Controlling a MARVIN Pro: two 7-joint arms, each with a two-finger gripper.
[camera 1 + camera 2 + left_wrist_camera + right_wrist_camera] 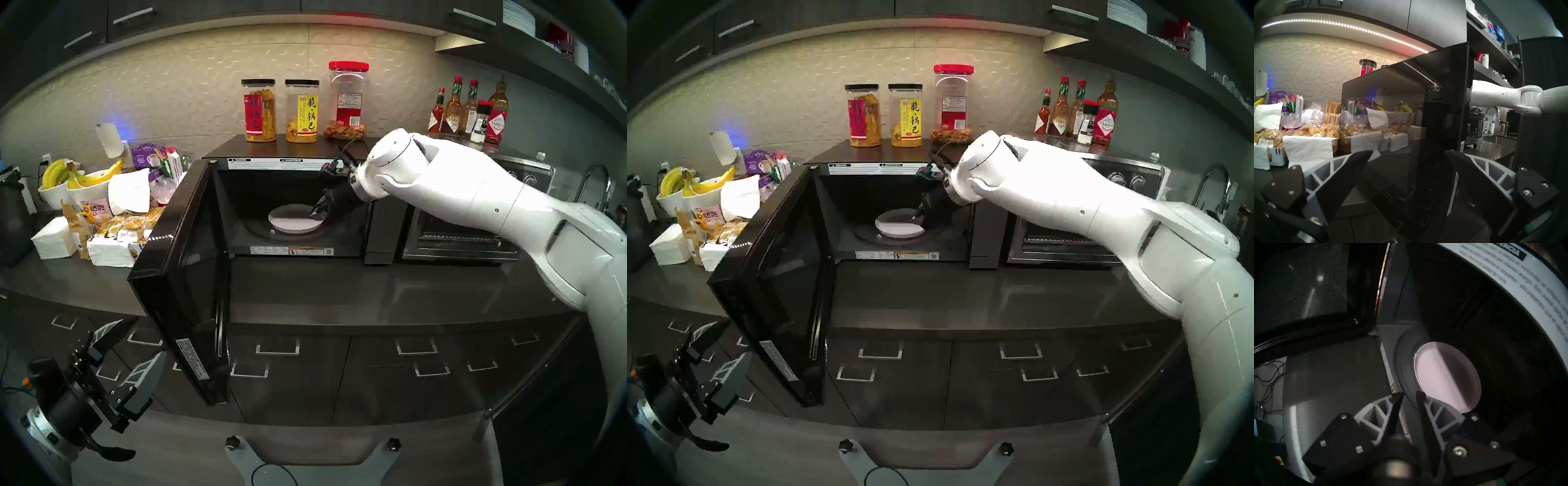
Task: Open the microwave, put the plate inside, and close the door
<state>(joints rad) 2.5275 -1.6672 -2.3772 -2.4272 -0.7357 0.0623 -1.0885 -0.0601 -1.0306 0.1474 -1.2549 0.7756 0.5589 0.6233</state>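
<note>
The microwave (pixel 298 207) stands on the dark table (pixel 356 292) with its door (pixel 183 271) swung fully open to the left, the hinge side by the cavity and the free edge reaching out past the table's front edge. The plate (pixel 294 220) lies flat on the round turntable (pixel 261 234) inside the cavity, roughly centred and a little toward the right. The right claw (pixel 318 213) reaches into the cavity from the right, pointing down and to the left, its tips above the plate's right rim; from the head views I cannot tell whether they touch it. In the right wrist view the two dark fingers (pixel 1395 405) stand a narrow gap apart with nothing between them, and the plate (pixel 1447 377) lies clear beyond them, so this claw is only slightly open and holds nothing. The left claw (pixel 135 353) hangs low at the left in front of the drawers, close to the door's free edge, its fingers spread wide and empty; the left wrist view looks along the outer glass of the door (pixel 1398 118). On top of the microwave stand three clear snack jars (pixel 259 110), one with a red lid. To the right is a steel toaster oven (pixel 458 237) with hot-sauce bottles (pixel 475 112) on top of it. To the left of the door, bananas (pixel 81 173) sit in white bowls among napkins and wrapped snacks.
</note>
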